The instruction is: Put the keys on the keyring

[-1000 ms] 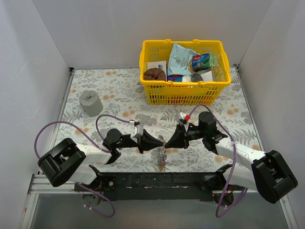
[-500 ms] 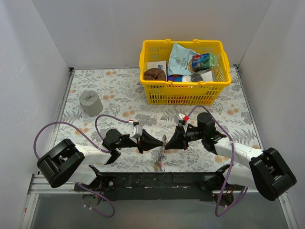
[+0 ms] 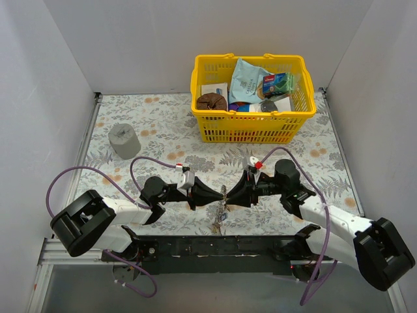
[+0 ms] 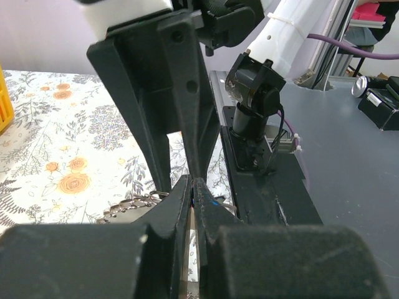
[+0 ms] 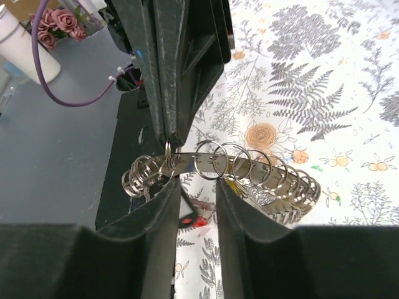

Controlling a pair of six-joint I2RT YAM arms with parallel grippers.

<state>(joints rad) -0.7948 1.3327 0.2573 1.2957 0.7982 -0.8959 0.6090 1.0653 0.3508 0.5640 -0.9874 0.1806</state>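
Both jaws: were tip to tip above table [image 3: 163, 127].
Left jaws: pinched keyring [image 5: 187, 164].
Right jaws: slightly spread, just beside keyring.
Keys [image 3: 219, 218]: hung below.

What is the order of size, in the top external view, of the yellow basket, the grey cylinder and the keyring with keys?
1. yellow basket, by far the largest.
2. grey cylinder.
3. keyring with its keys, a thinner cluster; it is held off the table, nearer the camera, so places 2 and 3 are unsure.
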